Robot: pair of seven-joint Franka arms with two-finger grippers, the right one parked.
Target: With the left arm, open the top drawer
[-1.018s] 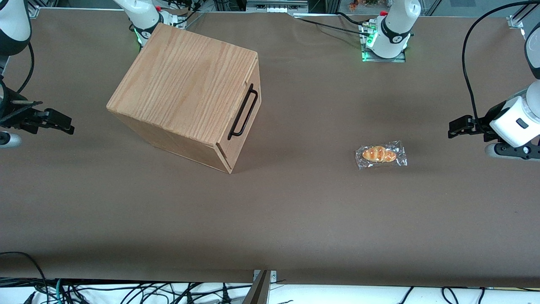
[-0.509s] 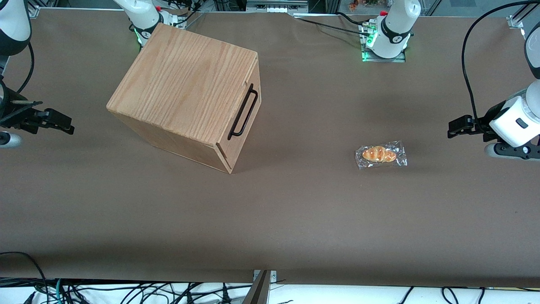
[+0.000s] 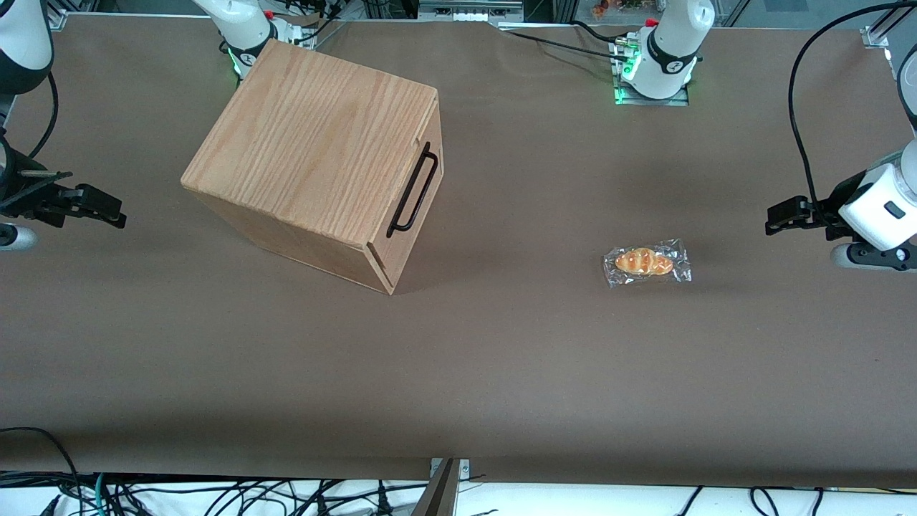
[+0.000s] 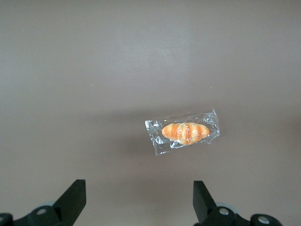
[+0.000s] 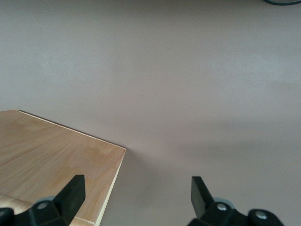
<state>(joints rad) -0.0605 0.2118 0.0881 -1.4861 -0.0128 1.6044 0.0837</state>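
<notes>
Brown paper-covered table (image 3: 501,358) carries your oak-grained wooden box (image 3: 315,143) at upper left of the front view, its shallow light-wood top drawer (image 3: 419,190) with thin black bar handle (image 3: 413,190) not yet pulled out, well apart from your small black two-finger gripper (image 3: 777,215), fingers spread and empty, at the right edge.

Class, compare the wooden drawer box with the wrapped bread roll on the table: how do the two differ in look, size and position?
The wooden box is far bigger and taller than the flat bread roll. The box is oak-grained wood with a black handle on its closed top drawer; the roll is orange in clear wrap. The box sits toward the parked arm's end, the roll nearer the open left gripper, which hangs above the table. Both rest on the brown table.
</notes>
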